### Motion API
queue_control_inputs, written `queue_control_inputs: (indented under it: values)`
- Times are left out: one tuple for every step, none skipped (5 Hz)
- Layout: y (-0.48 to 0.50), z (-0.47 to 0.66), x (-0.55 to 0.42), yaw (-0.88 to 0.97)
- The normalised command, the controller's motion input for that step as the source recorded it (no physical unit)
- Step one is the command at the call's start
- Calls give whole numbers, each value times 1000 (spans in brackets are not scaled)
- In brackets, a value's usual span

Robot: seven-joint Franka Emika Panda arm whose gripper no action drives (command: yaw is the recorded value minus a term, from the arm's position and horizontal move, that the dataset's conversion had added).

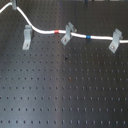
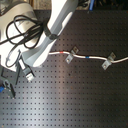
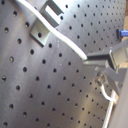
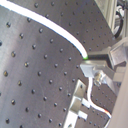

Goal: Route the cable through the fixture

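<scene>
1. The cable [image 1: 47,31] lies across the far part of the perforated black breadboard [image 1: 65,95]. In the first exterior view it comes down from the upper left corner, dips, then runs toward the first exterior view's right past three grey clips.

2. Taking the middle clip [image 1: 68,33] as landmark: the cable's red band [image 1: 62,32] sits just beside it on the first exterior view's left, and the blue band [image 1: 88,37] a little way off on the right. The cable appears to pass through or against this clip, and likewise the right clip [image 1: 115,40], which suggests those two already carry it.

3. The left clip [image 1: 26,36], on the other side of the red band from the middle clip, looks like the upright fixture. The cable arcs just behind its top. Whether it sits in the fork or merely passes beside it cannot be told at this sharpness.

4. In the second exterior view the white arm [image 2: 55,22] reaches over the cable's free end, on that side of the middle clip [image 2: 71,54], hiding the fixture.

5. In both wrist views the cable [image 3: 70,45] runs straight into the gripper [image 4: 90,64], so the fingers look clamped on it. That grip would let the arm steer the slack end toward the fork.

6. The clip [image 3: 45,22] in the first wrist view lies along the cable away from the gripper.
</scene>
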Motion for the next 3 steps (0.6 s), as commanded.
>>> queue_control_inputs:
  values:
    - [147, -413, 476, 0]
    - [406, -243, 354, -6]
    - [237, -47, 387, 0]
